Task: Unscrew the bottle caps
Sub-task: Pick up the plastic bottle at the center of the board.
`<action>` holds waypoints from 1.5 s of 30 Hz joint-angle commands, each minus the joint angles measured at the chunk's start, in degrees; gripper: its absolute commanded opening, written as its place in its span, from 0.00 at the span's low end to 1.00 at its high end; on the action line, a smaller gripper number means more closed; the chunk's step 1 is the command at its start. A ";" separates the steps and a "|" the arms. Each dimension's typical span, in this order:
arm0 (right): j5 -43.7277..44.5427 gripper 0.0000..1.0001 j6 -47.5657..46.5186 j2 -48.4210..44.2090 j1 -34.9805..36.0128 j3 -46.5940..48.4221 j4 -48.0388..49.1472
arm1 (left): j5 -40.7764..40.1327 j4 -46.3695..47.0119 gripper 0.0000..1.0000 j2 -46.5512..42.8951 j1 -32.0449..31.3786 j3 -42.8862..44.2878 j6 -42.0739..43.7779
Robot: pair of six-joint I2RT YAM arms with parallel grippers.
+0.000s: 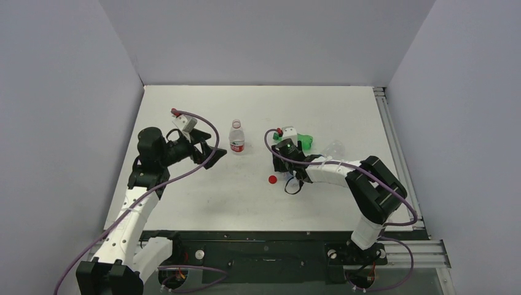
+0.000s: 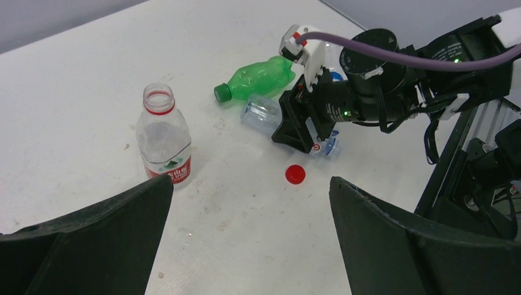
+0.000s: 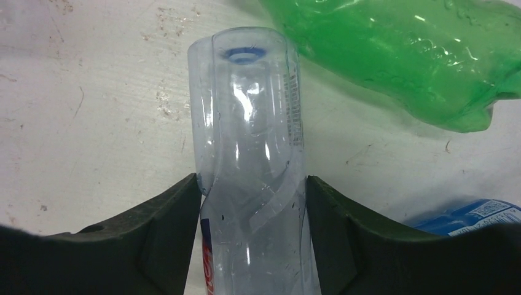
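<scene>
A clear bottle with a red-white label (image 1: 236, 137) stands upright with its neck open, also seen in the left wrist view (image 2: 163, 139). A red cap (image 1: 272, 179) lies loose on the table (image 2: 295, 174). My left gripper (image 1: 212, 152) is open and empty (image 2: 250, 184), left of that bottle. My right gripper (image 1: 291, 180) is shut on a clear bottle (image 3: 252, 141) lying on the table (image 2: 261, 114), a finger on each side. The green bottle (image 1: 301, 140) lies beside it (image 3: 393, 55), with its green cap (image 2: 222, 93) on. The held bottle's cap is hidden.
A blue-labelled bottle (image 3: 473, 215) lies just right of my right gripper. Another clear bottle (image 1: 335, 147) lies further right. A metal rail (image 1: 393, 141) runs along the table's right edge. Grey walls stand on three sides.
</scene>
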 commanded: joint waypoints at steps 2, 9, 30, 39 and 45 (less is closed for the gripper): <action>-0.13 0.53 0.78 0.87 1.34 1.76 1.19 | 2.19 7.77 0.97 -1.37 -0.62 5.20 -4.97; -0.57 0.40 0.58 -6.41 2.05 1.54 -0.73 | 7.18 7.70 0.97 -3.42 -3.99 8.22 2.84; -26.62 0.36 0.25 -27.98 8.76 29.16 -28.54 | -0.01 -16.33 0.97 -8.17 -21.07 15.45 79.00; -33.90 0.36 0.32 -20.88 12.32 40.91 -35.57 | -7.78 -4.51 0.96 -10.29 -28.07 6.57 89.69; -36.14 0.36 -0.18 -17.86 13.55 44.29 -38.26 | -10.99 -2.16 0.96 -11.25 -29.94 4.89 91.52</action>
